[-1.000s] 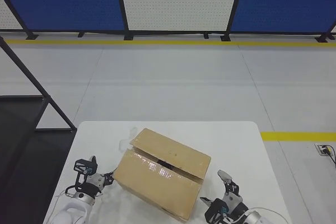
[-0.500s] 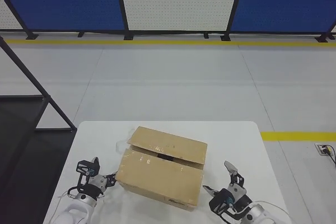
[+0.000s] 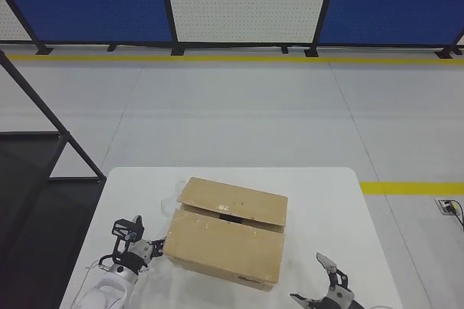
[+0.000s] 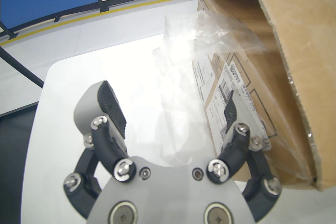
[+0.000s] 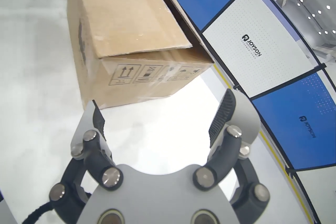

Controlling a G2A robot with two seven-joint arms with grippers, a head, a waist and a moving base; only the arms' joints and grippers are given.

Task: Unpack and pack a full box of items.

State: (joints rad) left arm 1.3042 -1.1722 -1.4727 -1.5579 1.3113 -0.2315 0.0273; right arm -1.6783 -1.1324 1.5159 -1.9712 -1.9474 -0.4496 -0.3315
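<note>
Top view shows one cardboard box in the middle of the one desk, its two top flaps down with a dark slit between them. I judge it is placed there so that both arms can reach it. Two end effectors flank it, both spread wide and holding nothing: the left end effector just beside its left end, where clear film hangs, the right end effector near its near right corner, not touching.

The cardboard box is showing tan with black handling symbols; the table is showing plain white.
</note>
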